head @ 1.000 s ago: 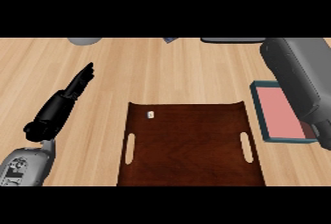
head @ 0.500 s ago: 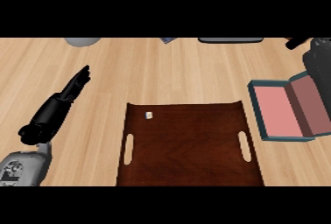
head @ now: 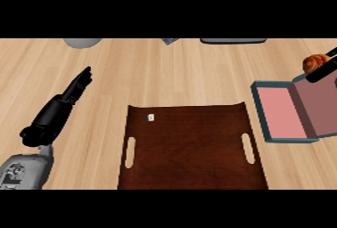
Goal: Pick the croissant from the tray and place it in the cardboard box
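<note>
The croissant (head: 313,63), orange-brown, hangs at the view's right edge, just beyond the far end of the cardboard box (head: 263,116). Black fingers of my right hand (head: 325,67) curl against it; the rest of that hand is out of view. The box is teal outside and pink inside, with its lid (head: 321,107) standing open on the right side. The dark brown tray (head: 191,151) lies in the middle with nothing on it but a small white tag (head: 150,117). My left hand (head: 60,106) rests open at the left, fingers straight, pointing away.
A grey rounded object (head: 82,42), a small blue item (head: 170,40) and a dark flat slab (head: 233,41) line the counter's far edge. Bare wooden counter lies between the tray and the box.
My right forearm has swung away to the upper right and no longer covers the box. Only its fingers with the croissant show now. The left hand has stayed still.
</note>
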